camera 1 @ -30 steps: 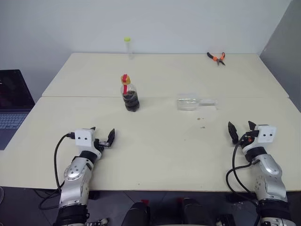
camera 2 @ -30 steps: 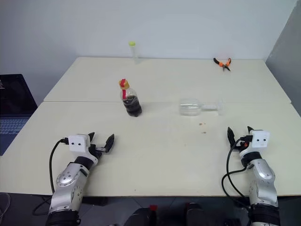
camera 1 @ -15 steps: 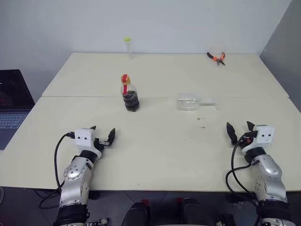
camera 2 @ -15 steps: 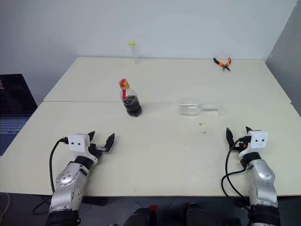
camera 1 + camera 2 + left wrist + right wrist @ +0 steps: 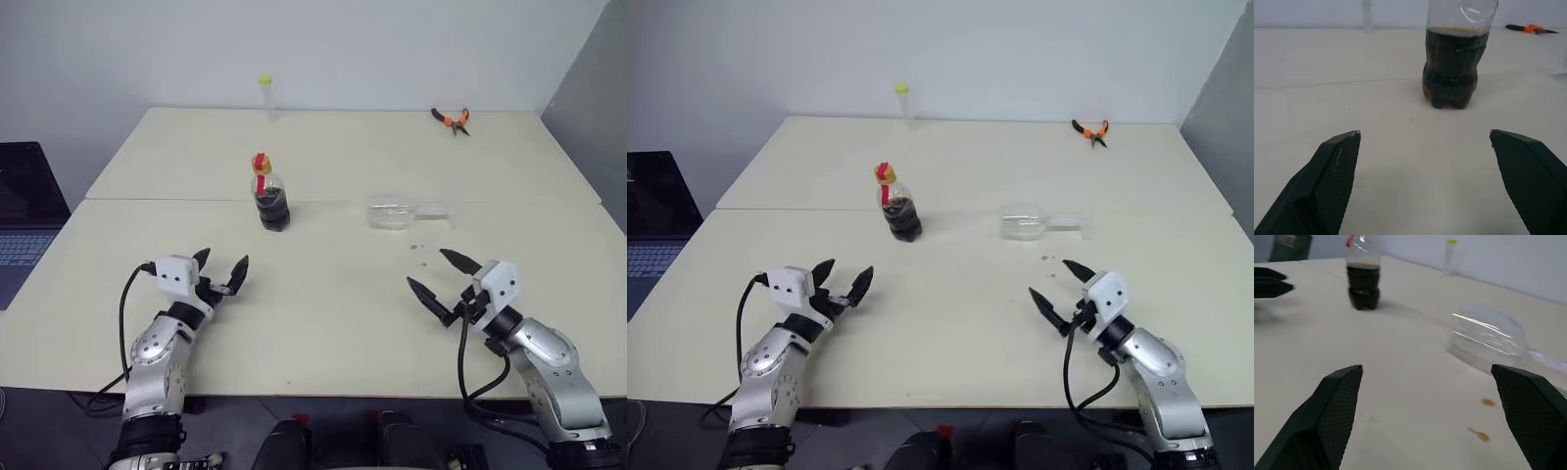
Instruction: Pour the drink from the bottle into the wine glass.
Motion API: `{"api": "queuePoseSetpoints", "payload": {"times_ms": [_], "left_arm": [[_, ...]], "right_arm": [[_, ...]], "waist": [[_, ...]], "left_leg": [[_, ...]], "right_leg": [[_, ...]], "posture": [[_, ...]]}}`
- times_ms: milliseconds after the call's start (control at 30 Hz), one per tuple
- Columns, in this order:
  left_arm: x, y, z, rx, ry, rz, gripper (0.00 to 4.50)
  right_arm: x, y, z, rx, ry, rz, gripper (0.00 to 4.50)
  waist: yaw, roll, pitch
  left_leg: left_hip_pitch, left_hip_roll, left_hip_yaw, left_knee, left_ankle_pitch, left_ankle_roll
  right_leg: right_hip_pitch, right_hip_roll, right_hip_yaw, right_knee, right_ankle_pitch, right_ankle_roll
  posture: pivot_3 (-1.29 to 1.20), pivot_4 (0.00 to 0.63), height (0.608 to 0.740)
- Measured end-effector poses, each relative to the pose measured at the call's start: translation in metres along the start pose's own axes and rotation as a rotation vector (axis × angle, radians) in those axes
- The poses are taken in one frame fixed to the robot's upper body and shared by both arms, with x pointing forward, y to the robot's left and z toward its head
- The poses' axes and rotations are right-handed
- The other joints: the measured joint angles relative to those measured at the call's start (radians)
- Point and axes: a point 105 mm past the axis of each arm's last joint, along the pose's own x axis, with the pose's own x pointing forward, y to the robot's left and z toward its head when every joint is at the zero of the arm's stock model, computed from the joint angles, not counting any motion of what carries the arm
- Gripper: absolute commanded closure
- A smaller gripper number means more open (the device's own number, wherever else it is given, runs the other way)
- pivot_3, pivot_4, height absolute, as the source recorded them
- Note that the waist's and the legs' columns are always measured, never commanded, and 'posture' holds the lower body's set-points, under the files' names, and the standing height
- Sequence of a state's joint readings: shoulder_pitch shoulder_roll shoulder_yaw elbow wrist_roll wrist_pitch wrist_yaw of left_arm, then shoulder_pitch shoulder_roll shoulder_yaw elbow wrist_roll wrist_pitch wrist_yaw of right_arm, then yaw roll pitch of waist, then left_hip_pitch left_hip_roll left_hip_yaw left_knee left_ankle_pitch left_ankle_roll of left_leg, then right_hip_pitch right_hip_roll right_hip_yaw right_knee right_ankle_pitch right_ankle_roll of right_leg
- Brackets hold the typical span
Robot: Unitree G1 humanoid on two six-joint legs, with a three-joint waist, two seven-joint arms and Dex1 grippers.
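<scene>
The bottle [image 5: 271, 201] stands upright at the table's middle left, red cap on, with the dark drink [image 5: 1451, 73] filling its lower half. To its right the wine glass [image 5: 395, 211] lies on its side, empty, stem pointing right. My left gripper [image 5: 222, 262] hovers open near the front left, aimed at the bottle a good way short of it. Open too, my right gripper [image 5: 427, 268] is at the front right, turned toward the middle, with the glass [image 5: 1488, 340] ahead of it and apart. Neither holds anything.
Orange-handled pliers [image 5: 451, 119] lie at the far right of the table. A slim clear tube with a yellow-green cap [image 5: 265, 96] stands at the far edge. A laptop [image 5: 24, 215] sits off the left side. Small brown drops [image 5: 419, 250] mark the table near the glass.
My right gripper swung in from the right edge toward the middle and turned leftward. My left gripper rose slightly. Bottle and glass have not moved.
</scene>
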State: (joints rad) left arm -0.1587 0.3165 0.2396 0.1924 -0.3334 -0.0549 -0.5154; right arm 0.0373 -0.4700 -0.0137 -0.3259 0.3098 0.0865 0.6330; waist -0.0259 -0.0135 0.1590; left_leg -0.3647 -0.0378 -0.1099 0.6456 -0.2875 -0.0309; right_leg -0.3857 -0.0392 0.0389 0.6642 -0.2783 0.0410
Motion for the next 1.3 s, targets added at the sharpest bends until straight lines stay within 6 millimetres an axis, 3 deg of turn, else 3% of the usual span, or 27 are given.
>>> {"api": "queuePoseSetpoints", "payload": {"times_ms": [100, 233, 533, 667, 833, 1033, 1300], "left_arm": [[0.009, -0.003, 0.006, 0.016, -0.011, -0.004, 0.02], [0.037, -0.007, 0.01, 0.047, 0.017, 0.003, 0.02], [0.079, -0.015, -0.012, 0.016, 0.106, 0.013, 0.02], [0.1, -0.027, -0.004, 0.028, 0.08, -0.027, 0.02], [0.112, -0.031, 0.008, 0.052, 0.027, -0.047, 0.02], [0.115, -0.031, 0.002, 0.037, 0.027, -0.016, 0.02], [0.125, -0.028, 0.008, 0.015, 0.021, 0.026, 0.02]], "right_arm": [[0.002, 0.002, 0.006, 0.005, 0.006, 0.017, 0.0], [0.006, 0.001, 0.012, 0.003, 0.007, 0.03, 0.0], [0.008, -0.003, 0.015, 0.001, -0.004, 0.006, 0.0], [0.011, -0.002, 0.019, -0.003, -0.018, 0.013, 0.0], [0.012, -0.002, 0.02, 0.0, -0.025, 0.012, 0.0], [0.014, -0.001, 0.021, 0.005, -0.033, 0.012, 0.0], [0.018, -0.002, 0.027, -0.01, -0.054, 0.017, 0.0]], "waist": [[0.0, -0.001, 0.001], [0.001, -0.002, 0.001], [0.002, -0.005, 0.003], [0.002, -0.006, 0.004], [-0.002, -0.006, 0.004], [0.0, -0.007, 0.004], [-0.001, -0.007, 0.004]], "left_leg": [[0.0, 0.0, 0.0, 0.0, 0.0, 0.0], [0.0, -0.001, 0.0, 0.0, 0.0, 0.0], [-0.001, -0.002, 0.001, 0.0, 0.002, -0.004], [-0.002, -0.002, 0.002, 0.001, 0.002, -0.004], [-0.002, -0.002, 0.002, 0.0, 0.002, -0.004], [-0.002, -0.002, 0.002, 0.001, 0.002, -0.004], [-0.002, -0.002, 0.002, 0.001, 0.002, -0.004]], "right_leg": [[0.0, 0.0, 0.0, 0.0, 0.0, 0.0], [0.0, 0.001, -0.002, 0.0, 0.0, 0.0], [-0.002, 0.001, -0.002, -0.001, 0.0, 0.0], [-0.002, 0.001, -0.002, 0.0, 0.0, 0.001], [-0.003, 0.001, -0.001, -0.001, 0.0, 0.001], [-0.002, 0.001, -0.002, 0.0, 0.0, 0.001], [-0.002, 0.001, -0.002, 0.0, 0.0, 0.001]], "posture": [[0.0, 0.15, 0.74], [0.0, 0.15, 0.74], [0.0, 0.15, 0.74], [0.0, 0.15, 0.74], [0.0, 0.15, 0.74], [0.0, 0.15, 0.74], [0.0, 0.15, 0.74]]}}
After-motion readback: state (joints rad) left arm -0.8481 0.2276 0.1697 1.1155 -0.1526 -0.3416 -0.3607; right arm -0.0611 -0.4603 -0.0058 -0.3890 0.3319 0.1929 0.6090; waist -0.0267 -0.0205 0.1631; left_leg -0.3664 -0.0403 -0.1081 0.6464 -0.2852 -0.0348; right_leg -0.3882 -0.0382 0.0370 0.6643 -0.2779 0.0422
